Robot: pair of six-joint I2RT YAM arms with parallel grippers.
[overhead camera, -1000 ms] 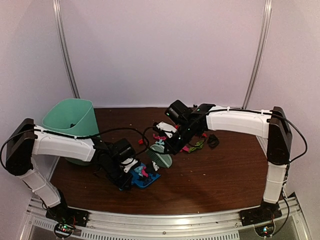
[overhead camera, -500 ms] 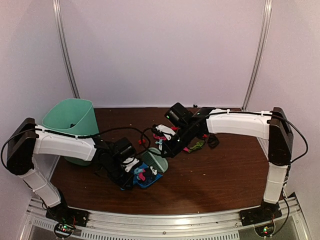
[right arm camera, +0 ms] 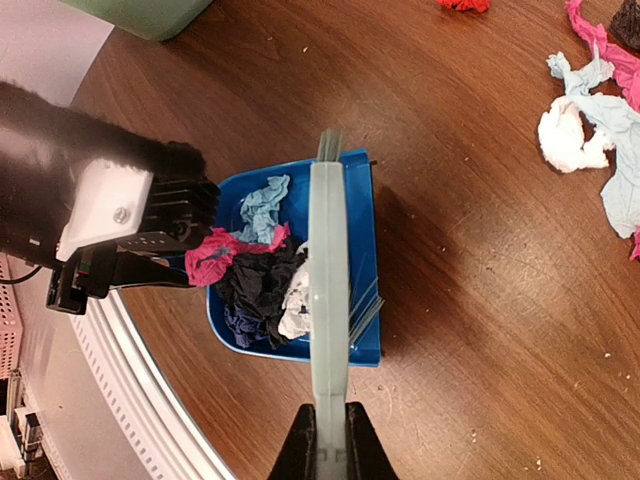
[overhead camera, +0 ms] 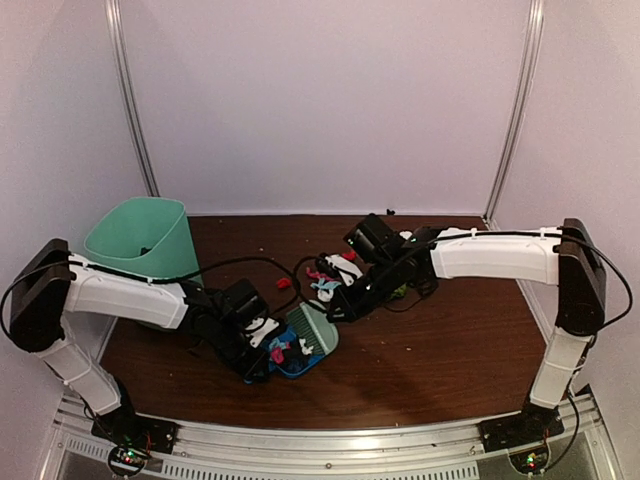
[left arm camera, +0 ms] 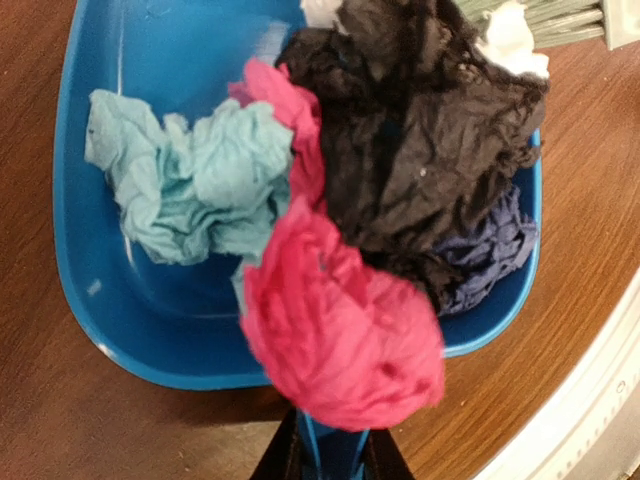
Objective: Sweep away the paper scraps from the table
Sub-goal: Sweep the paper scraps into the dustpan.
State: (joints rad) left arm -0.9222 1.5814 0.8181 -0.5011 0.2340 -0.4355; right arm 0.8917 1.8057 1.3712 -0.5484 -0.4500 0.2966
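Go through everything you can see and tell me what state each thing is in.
dustpan: holding scraps, gripped by left gripper
brush: gripped by right gripper, over the dustpan
paper scraps: some in dustpan, others loose on table
bin: upright

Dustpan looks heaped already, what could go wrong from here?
The pink scrap bulges over the dustpan rim by the handle, so it may tumble out when lifted toward the bin. Another brush stroke could push the pile over. White and cyan scraps lie unswept on the table.
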